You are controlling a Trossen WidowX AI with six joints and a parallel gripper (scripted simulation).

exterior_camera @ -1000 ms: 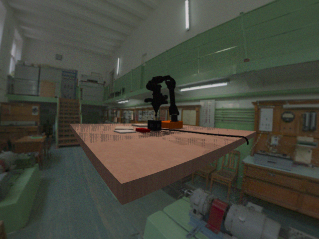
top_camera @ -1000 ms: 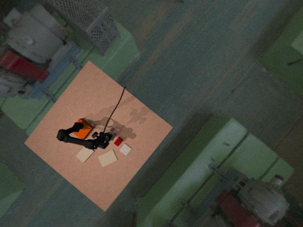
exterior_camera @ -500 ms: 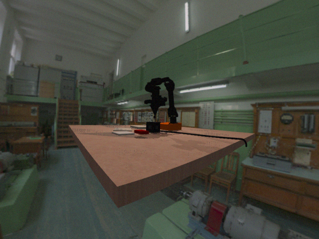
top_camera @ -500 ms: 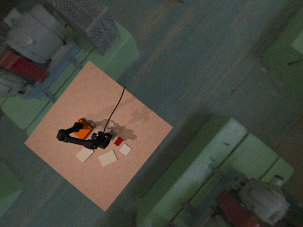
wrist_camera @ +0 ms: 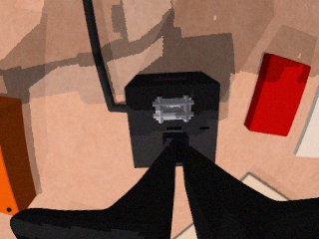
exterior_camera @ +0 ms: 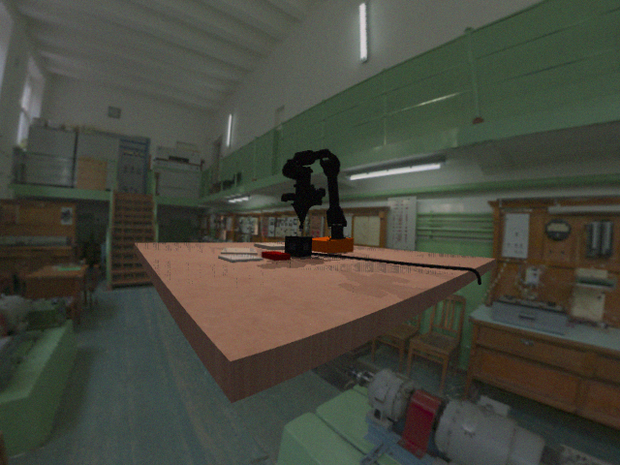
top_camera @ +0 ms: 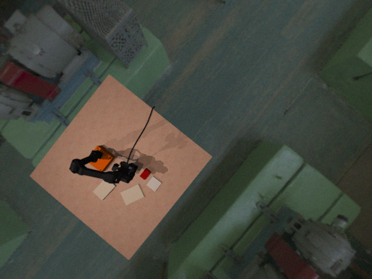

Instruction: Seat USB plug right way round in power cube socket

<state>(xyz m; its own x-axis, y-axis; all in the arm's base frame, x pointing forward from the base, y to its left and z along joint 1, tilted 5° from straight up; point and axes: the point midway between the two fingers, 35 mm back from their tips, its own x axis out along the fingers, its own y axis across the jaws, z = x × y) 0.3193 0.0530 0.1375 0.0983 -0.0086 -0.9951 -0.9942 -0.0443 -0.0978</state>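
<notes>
The black power cube (exterior_camera: 297, 247) (wrist_camera: 143, 141) stands on the table, with a silver metal fitting (wrist_camera: 172, 110) and small dark slots (wrist_camera: 204, 127) on its top. My gripper (exterior_camera: 301, 224) (wrist_camera: 177, 153) points down above the cube, shut on the small dark USB plug (wrist_camera: 174, 136). In the exterior view, a narrow gap shows between the fingertips and the cube's top. The fingers hide part of the plug and the cube top under it; which way round the plug is turned cannot be told.
A red block (top_camera: 145, 174) (exterior_camera: 275, 256) (wrist_camera: 279, 97) lies beside the cube. Pale flat plates (top_camera: 103, 189) (top_camera: 132, 194) (top_camera: 154, 183) lie nearby. The orange base block (top_camera: 102, 160) (exterior_camera: 332, 244) (wrist_camera: 20, 149) is on the other side. A black cable (top_camera: 140, 133) (exterior_camera: 395, 263) (wrist_camera: 97, 55) runs from the cube over the table edge.
</notes>
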